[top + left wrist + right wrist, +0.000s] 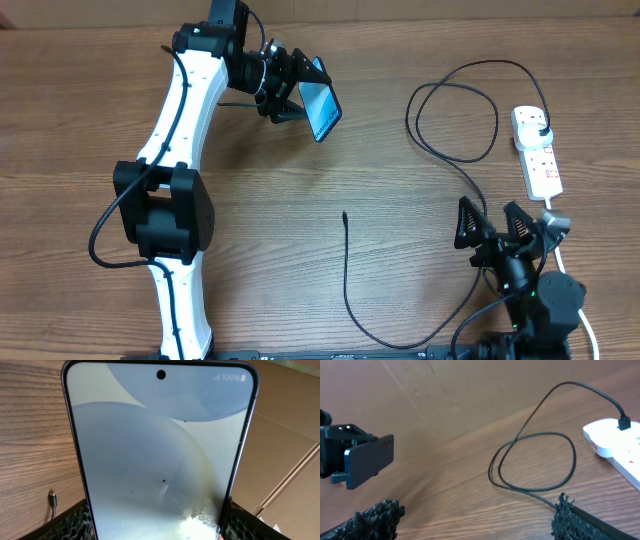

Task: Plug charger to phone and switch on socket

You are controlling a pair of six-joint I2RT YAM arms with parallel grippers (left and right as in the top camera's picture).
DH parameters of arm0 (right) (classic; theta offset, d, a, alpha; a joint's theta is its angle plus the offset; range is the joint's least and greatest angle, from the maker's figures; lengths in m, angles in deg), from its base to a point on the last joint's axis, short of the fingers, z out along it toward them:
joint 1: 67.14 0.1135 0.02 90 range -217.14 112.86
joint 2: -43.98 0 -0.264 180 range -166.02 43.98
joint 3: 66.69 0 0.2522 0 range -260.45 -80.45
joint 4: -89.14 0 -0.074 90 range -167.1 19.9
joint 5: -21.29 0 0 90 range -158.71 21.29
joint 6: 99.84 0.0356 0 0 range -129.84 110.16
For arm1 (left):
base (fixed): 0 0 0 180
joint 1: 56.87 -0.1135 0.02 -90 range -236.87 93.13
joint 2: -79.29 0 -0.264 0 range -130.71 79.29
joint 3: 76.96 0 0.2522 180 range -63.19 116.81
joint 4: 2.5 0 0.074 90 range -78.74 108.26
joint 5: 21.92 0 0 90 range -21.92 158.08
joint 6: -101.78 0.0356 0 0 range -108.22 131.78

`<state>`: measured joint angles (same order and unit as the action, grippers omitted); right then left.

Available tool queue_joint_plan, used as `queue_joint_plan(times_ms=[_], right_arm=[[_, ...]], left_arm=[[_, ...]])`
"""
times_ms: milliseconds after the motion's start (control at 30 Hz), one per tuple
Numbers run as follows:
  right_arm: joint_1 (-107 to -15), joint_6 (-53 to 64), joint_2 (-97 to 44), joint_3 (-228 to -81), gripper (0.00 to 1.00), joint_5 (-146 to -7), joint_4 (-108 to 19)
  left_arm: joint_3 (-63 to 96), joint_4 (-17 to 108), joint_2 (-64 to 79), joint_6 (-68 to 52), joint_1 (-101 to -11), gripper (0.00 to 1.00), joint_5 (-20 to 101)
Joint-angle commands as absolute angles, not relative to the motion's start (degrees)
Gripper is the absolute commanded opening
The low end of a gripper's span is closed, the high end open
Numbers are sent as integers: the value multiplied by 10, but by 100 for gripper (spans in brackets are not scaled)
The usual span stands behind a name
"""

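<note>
Blue-screened phone [160, 455] between left fingers [75, 522]

White left arm [180, 110] has black joints [168, 210], black cable [97, 237], meshed black jaws.

Brown wood-grain table top [300, 190]: matt, with fine linear grain. Slim phone [160, 460] with a light blue-teal glass screen: glossy and reflective, with a smooth dark edge frame. Thin black charger cable [347, 270]: smooth, matt sheath. White plastic power strip [607, 437]: smooth, semi-gloss. Black finger pads [567, 517] of the right gripper [492, 222]: rough, knobbly, matt.
</note>
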<state>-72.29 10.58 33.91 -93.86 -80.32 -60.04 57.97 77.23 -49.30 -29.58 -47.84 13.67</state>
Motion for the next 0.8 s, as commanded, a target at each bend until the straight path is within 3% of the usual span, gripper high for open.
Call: queue_joint_plan(times_ms=[0, 300, 467, 600, 767], right_arm=[[-720, 107, 259, -1009, 100, -804, -598], [-720, 108, -25, -1197, 100, -949, -604], [-720, 119, -149, -1236, 100, -1075, -708], [-720, 177, -217, -1236, 100, -1105, -766], [-720, 329, -293, -1236, 100, -1113, -817]], left_arm=[[598, 769, -492, -288, -474, 4, 129], [598, 769, -492, -297, -474, 4, 133], [598, 768, -492, -307, -474, 4, 135], [598, 765, -492, -315, -474, 4, 141], [598, 765, -492, -336, -474, 4, 155]])
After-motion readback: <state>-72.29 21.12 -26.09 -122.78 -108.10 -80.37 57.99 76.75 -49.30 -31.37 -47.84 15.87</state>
